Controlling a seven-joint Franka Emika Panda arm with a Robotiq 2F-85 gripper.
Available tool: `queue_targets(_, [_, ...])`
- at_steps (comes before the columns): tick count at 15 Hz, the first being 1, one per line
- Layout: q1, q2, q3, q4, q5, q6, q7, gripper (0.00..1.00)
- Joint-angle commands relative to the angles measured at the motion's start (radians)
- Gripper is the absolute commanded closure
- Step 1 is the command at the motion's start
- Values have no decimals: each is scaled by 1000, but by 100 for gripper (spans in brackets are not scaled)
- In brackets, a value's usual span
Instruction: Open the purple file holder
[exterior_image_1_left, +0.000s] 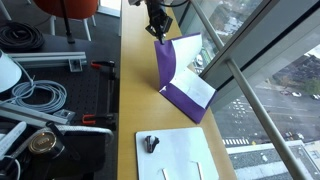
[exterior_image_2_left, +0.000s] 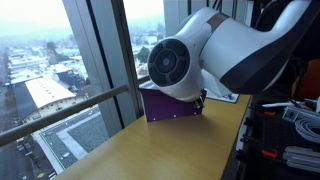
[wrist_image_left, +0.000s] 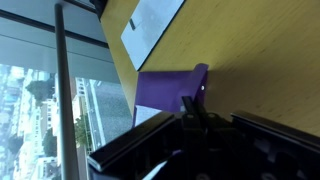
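**Purple cover held upright beside the window**

The purple file holder (exterior_image_1_left: 190, 98) is seen lying on the wooden counter (exterior_image_1_left: 135, 90), at the edge that runs just beside the window (exterior_image_1_left: 265, 60). Its lower part rests flat on the counter. Its cover (exterior_image_1_left: 165, 64) is raised to a nearly upright position on the side of the holder turned away from the white sheet with the clip. White paper sheets (exterior_image_1_left: 194, 52) are exposed inside, on the raised cover and the lower part.

The gripper (exterior_image_1_left: 157, 30) is placed directly over the top edge of the cover. Its jaws are drawn narrow and appear clamped on that edge. In the wrist view the purple cover (wrist_image_left: 165, 85) is seen running up to the gripper (wrist_image_left: 197, 105), with the glass of the window on the far side of it.

In an exterior view most of the scene is blocked by the arm (exterior_image_2_left: 230, 45), and only a purple part of the holder (exterior_image_2_left: 172, 105) is seen beneath it, close to the window.

A separate white sheet (exterior_image_1_left: 180, 155) with a small black clip (exterior_image_1_left: 150, 144) is laid flat on the same counter. It lies right next to the holder and a little further from the window. Grey cables (exterior_image_1_left: 35, 95) are piled on the side of the counter away from the window.
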Motion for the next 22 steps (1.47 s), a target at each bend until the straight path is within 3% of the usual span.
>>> queue_targets(1, [4, -30, 17, -49, 46, 3, -14, 100])
queue_targets(21, [7, -20, 19, -36, 164, 29, -29, 100])
queue_targets(22, [8, -19, 18, -31, 173, 27, -30, 75])
